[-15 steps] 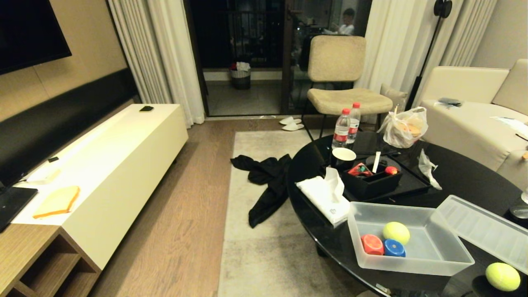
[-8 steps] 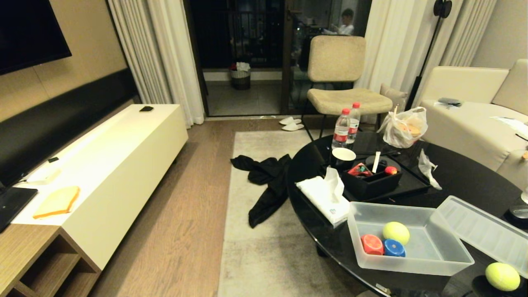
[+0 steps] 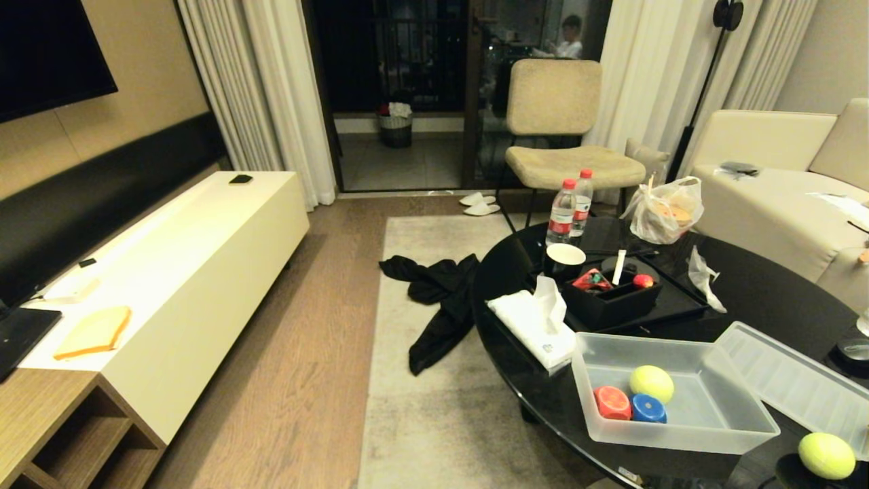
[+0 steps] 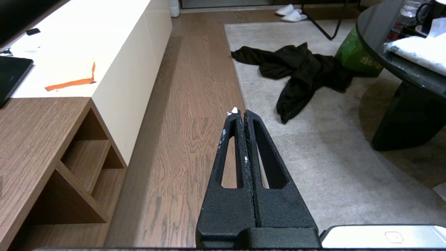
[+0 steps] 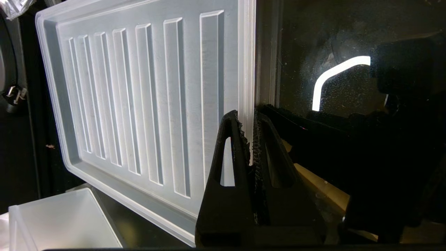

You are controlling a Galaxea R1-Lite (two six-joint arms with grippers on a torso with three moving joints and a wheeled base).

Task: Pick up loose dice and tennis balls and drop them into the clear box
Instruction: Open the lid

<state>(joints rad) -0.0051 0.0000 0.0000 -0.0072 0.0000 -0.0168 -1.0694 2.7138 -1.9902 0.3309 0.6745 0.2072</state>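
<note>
Right gripper [image 5: 249, 139] is pinched shut on the short rim of the ribbed lid [image 5: 139, 104], which lies just right of the clear box [image 3: 747, 435] at the table's near right. Box already holds one tennis ball [image 3: 652, 384]; the loose tennis ball [image 3: 826, 456] sits near-right of it. Best judged: ease the lid clear without nudging that ball; left gripper [image 4: 240, 115] hangs closed and empty over the floor.

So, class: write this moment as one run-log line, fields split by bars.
right gripper: shut on lid rim | left gripper: shut, parked over floor | clear box: one tennis ball, red die, blue die | loose tennis ball on table
</note>
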